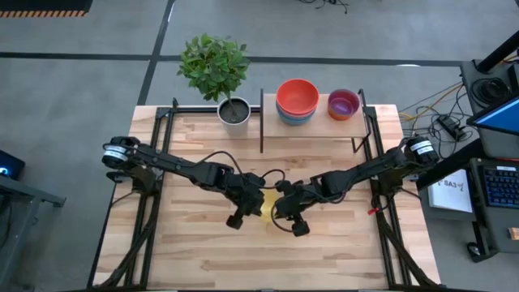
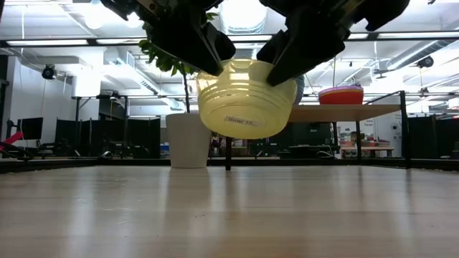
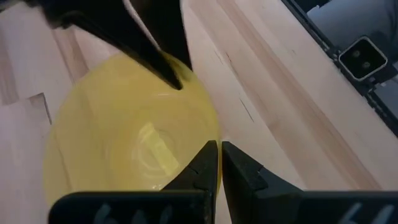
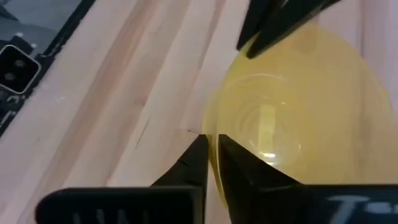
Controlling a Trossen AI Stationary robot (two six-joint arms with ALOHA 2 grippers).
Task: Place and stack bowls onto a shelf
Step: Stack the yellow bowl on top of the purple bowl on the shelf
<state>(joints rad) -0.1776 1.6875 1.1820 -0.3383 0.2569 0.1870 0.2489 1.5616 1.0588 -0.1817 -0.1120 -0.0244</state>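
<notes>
Yellow bowl (image 2: 246, 99) hangs above the tabletop (image 1: 340, 243), pinched between both arms. Left gripper (image 3: 219, 155) is clamped on one rim; right gripper (image 4: 211, 149) is clamped on the opposite rim.

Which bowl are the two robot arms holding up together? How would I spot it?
Look at the middle of the big wooden table, where the left gripper and right gripper meet. Between them hangs the yellow bowl, lifted off the table, each gripper pinching its rim. The other bowls sit on the shelf; only this one is yellow.
</notes>
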